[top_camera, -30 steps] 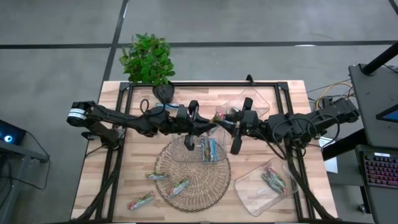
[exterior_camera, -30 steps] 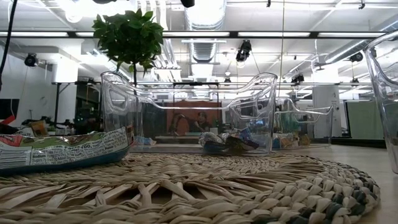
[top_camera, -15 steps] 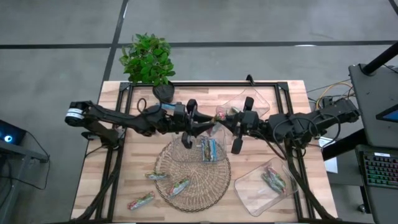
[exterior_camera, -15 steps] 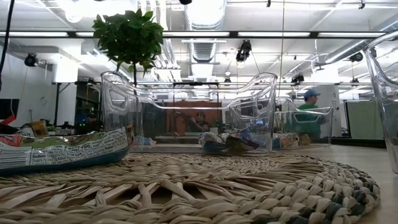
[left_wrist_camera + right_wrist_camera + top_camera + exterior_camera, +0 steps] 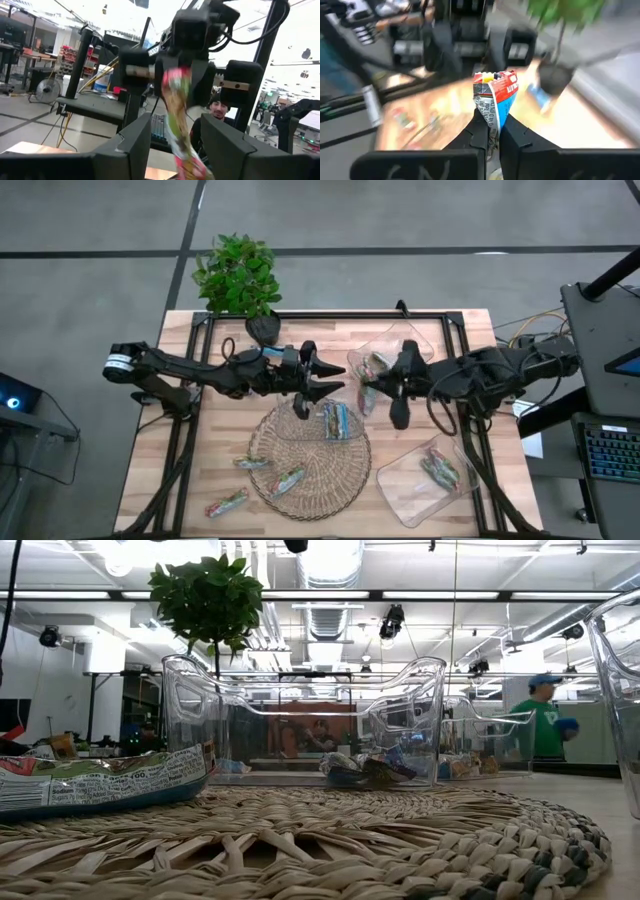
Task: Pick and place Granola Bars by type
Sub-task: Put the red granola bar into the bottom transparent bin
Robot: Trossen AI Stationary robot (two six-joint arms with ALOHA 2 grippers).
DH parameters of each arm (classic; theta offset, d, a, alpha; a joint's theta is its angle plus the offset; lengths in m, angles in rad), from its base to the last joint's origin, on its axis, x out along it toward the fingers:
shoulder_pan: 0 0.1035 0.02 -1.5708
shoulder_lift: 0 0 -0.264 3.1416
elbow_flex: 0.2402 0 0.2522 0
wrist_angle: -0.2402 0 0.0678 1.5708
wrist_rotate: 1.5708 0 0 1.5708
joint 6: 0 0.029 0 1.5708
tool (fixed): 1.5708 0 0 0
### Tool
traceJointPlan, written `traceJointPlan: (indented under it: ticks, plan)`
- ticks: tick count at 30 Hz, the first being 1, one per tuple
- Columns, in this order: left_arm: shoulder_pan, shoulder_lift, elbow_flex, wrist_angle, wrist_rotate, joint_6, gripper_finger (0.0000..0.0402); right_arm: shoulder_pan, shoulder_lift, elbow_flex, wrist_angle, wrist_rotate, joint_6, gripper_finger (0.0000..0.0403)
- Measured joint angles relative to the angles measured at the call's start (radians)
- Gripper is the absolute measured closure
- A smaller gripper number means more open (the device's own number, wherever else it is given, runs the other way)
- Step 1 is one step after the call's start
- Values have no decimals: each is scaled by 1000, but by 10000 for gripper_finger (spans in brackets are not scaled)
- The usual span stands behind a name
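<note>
Even, soft light fills the high view, with only faint shadows under the arms on the wooden table [image 5: 470, 330]. At table height, bright ceiling lamps [image 5: 120, 555] glare hard, and the near woven mat [image 5: 330, 850] sits sharp, in focus. Left wrist view: blown-out white backlight, dark silhouettes. Right wrist view: heavy motion blur smears everything beyond the wrapper [image 5: 495, 100].

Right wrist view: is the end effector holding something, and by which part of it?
Yes. The right end effector is shut on a red-topped granola bar, pinching its lower end; the upper end stands free.
</note>
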Motion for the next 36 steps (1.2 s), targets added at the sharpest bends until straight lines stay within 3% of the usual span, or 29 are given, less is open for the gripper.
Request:
traceJointPlan:
  ticks: [9, 14, 21, 36]
  plan:
    - [0, 0, 0, 0, 0, 0, 246, 58, 9, 26, -357, -315, 550, 392]
    - [0, 0, 0, 0, 0, 0, 246, 141, 49, 23, -529, -447, 745, 392]
    - [0, 0, 0, 0, 4, 0, 246, 222, 157, -29, -623, -637, 762, 392]
    - [0, 0, -1, -19, 30, -18, 246, 316, 237, -280, -468, -656, 819, 392]
